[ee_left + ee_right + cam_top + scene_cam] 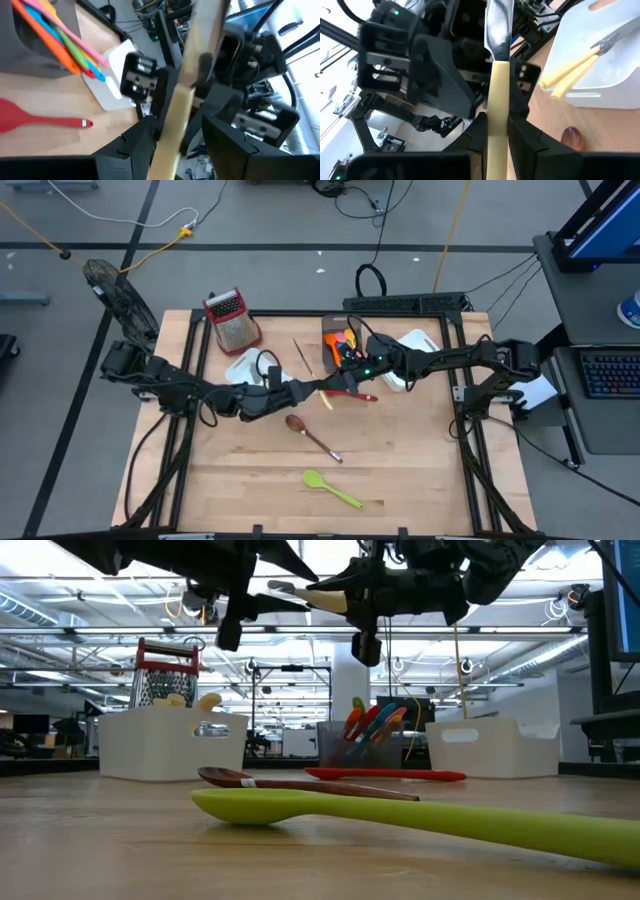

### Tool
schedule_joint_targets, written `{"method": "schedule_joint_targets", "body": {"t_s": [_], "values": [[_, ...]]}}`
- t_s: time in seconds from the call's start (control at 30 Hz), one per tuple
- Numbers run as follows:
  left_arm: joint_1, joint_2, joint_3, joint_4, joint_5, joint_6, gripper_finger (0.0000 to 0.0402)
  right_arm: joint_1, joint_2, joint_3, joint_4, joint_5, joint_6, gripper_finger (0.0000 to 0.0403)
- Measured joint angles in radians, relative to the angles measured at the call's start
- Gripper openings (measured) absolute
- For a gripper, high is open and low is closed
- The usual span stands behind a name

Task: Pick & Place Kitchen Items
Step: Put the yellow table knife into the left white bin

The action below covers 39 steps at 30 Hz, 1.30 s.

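A yellow-handled knife (496,90) hangs in the air above the middle of the table, between my two grippers. My right gripper (496,131) is shut on it, coming in from the table's right side (347,376). My left gripper (175,140) comes in from the left (312,390) and is open, one finger on either side of the knife (176,115). On the table lie a red spatula (355,394), a brown spoon (312,436) and a green spoon (333,490). My right gripper pinches the knife's yellow handle (496,107) between its two fingers. The fingers come level from the table's right side and the knife lies across them, its metal blade (499,25) pointing to the far side of the table. The knife is lifted clear of the table.
A dark grey bin (335,330) at the far middle holds several coloured utensils. A white bin (422,340) stands to its right. Another white bin (243,366) with yellow-handled knives and a red-topped grater (231,318) stand far left. The near half has free room around the spoons.
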Motion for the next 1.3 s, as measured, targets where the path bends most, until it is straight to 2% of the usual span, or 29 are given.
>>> {"method": "schedule_joint_targets", "body": {"t_s": [0.4, 0.57, 0.87, 0.97, 1.2, 1.3], "values": [[0.052, -0.005, 0.002, 0.011, 0.018, -0.007, 0.0175, 0.002, 0.0, 0.0, -0.016, 0.001, -0.023, 0.004], [0.071, -0.005, 0.002, 0.008, 0.072, -0.02, 0.0175, 0.005, 0.0, 0.0, -0.016, 0.052, -0.046, 0.004], [0.1, -0.005, 0.002, -0.027, 0.084, -0.054, 0.0172, 0.055, 0.0, 0.0, -0.023, 0.153, -0.113, 0.004], [0.113, -0.005, 0.002, -0.037, 0.125, -0.063, 0.0152, 0.061, 0.0, 0.0, -0.031, 0.178, -0.129, 0.004], [0.115, -0.005, 0.001, -0.058, 0.143, -0.053, 0.0067, 0.064, 0.0, 0.0, -0.044, 0.231, -0.15, 0.004], [0.116, -0.005, 0.001, -0.072, 0.147, -0.046, 0.0025, 0.065, -0.001, 0.0, -0.038, 0.227, -0.16, 0.0007]]}}
